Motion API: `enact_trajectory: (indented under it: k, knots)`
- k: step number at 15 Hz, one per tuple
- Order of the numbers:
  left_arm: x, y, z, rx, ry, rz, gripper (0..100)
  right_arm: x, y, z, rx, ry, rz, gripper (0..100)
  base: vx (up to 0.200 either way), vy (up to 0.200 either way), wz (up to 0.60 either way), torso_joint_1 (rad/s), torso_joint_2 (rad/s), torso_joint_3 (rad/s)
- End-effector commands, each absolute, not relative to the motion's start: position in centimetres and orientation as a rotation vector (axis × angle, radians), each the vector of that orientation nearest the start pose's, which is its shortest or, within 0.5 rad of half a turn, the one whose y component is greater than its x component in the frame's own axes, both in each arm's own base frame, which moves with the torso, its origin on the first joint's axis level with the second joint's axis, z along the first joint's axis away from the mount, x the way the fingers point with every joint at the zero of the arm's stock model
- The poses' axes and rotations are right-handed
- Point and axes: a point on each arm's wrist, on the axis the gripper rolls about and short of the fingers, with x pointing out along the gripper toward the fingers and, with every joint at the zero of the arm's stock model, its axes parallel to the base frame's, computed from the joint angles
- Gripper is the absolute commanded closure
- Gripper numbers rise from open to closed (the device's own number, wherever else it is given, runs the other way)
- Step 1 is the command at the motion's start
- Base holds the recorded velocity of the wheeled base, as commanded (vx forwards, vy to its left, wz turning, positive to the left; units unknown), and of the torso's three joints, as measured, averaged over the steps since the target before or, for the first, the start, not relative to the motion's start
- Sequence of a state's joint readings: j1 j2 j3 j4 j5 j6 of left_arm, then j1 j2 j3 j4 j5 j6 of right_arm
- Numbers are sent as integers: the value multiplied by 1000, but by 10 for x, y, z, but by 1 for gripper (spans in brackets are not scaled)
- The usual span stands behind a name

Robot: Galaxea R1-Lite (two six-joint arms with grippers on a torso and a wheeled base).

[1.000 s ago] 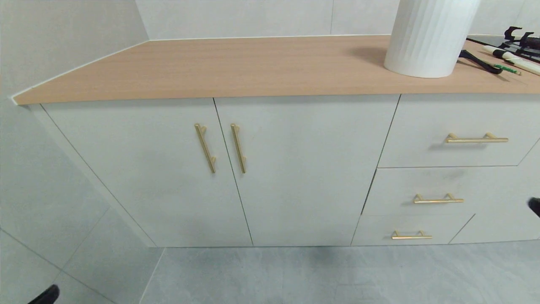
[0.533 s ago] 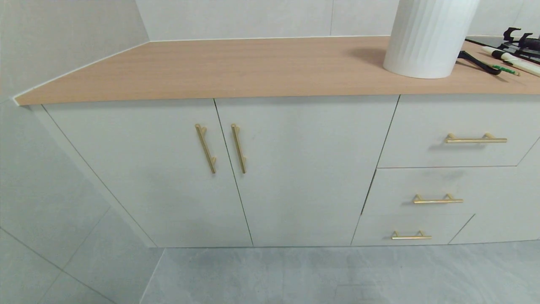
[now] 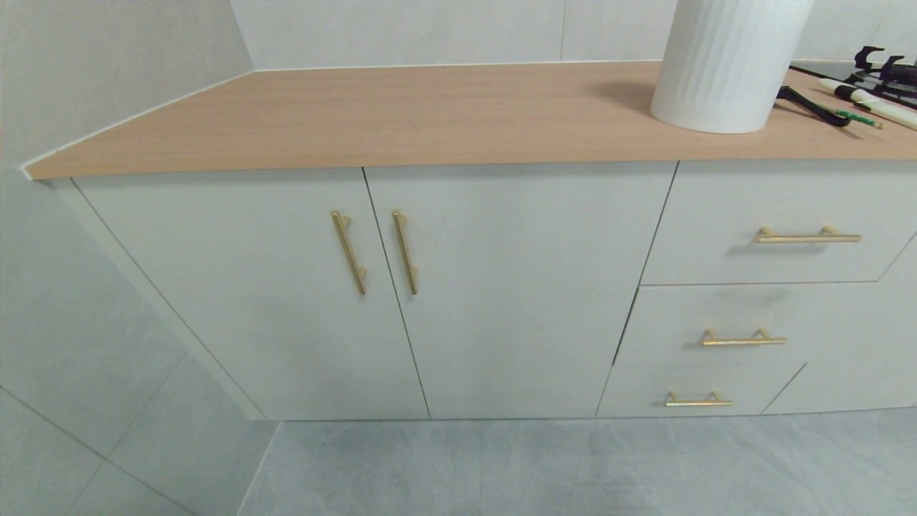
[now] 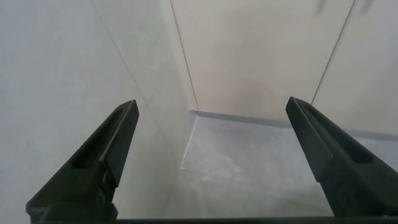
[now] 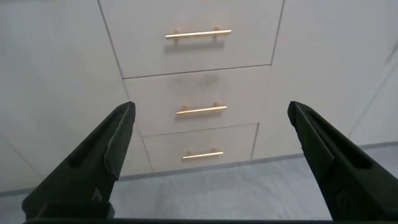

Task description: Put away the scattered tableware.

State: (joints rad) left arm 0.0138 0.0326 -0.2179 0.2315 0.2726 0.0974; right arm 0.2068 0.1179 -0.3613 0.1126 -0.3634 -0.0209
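Observation:
Scattered tableware lies at the far right of the wooden countertop (image 3: 372, 115): a black utensil (image 3: 813, 105), a thin green stick (image 3: 857, 117) and a white-handled piece (image 3: 870, 102). A tall white ribbed container (image 3: 727, 68) stands just left of them. My left gripper (image 4: 211, 107) hangs low, open and holding nothing, facing the floor corner where the wall meets the cabinet. My right gripper (image 5: 211, 109) is open with nothing in it too, pointing at the three drawers (image 5: 198, 74) from a short distance.
Below the counter are two shut cabinet doors (image 3: 372, 287) with gold handles and, to their right, three shut drawers (image 3: 745, 315). A black stove grate (image 3: 888, 70) sits at the back right. A tiled wall (image 3: 86, 272) closes the left side; grey floor lies in front.
The dark gripper tips at the head view's lower left corner and right edge a second ago have drawn back. The head camera shifted very slightly. Nothing on the counter moved.

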Motion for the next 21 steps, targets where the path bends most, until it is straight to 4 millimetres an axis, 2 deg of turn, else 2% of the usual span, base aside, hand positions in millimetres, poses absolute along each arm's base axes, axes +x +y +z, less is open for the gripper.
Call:
enact_trajectory:
  k: [1, 2, 3, 4, 5, 6, 8, 10, 12, 15, 16, 21]
  knots:
    - [-41, 5, 107, 106, 54, 286, 0, -39, -11, 176, -4, -97, -187, 0, 0, 0, 0, 0, 0, 0]
    - [-38, 6, 95, 109, 84, 285, 0, -45, -11, 155, -7, -111, -196, 0, 0, 0, 0, 0, 0, 0]
    - [-35, 6, 87, 111, 100, 291, 0, -41, -10, 146, -6, -87, -262, 0, 0, 0, 0, 0, 0, 0]
    - [-33, 6, 87, 101, 82, 296, 0, -47, -7, 137, -10, -132, -331, 0, 0, 0, 0, 0, 0, 0]
    - [-33, 6, 86, 97, 77, 294, 0, -47, -6, 134, -14, -136, -327, 0, 0, 0, 0, 0, 0, 0]
    - [-31, 6, 85, 85, 56, 294, 0, -37, -6, 109, -79, -72, -303, 0, 0, 0, 0, 0, 0, 0]
    - [-28, 6, 83, 63, 38, 292, 0, -26, -6, 91, -80, -93, -308, 0, 0, 0, 0, 0, 0, 0]
    - [-26, 5, 82, 61, 7, 242, 0, -24, -6, 80, -85, -20, -296, 0, 0, 0, 0, 0, 0, 0]
    - [-24, 2, 80, 48, -22, 123, 0, -23, -5, 81, -85, -42, -248, 0, 0, 0, 0, 0, 0, 0]
    - [-23, 0, 76, 17, 0, 20, 0, -23, 0, 80, -98, -36, -16, 0, 0, 0, 0, 0, 0, 0]
    - [-23, 0, 76, 15, 2, 20, 0, -23, 1, 75, -92, 19, 24, 0, 0, 0, 0, 0, 0, 0]
    - [-23, 0, 76, 2, -3, 20, 0, -23, 1, 75, -34, 3, 22, 0, 0, 0, 0, 0, 0, 0]
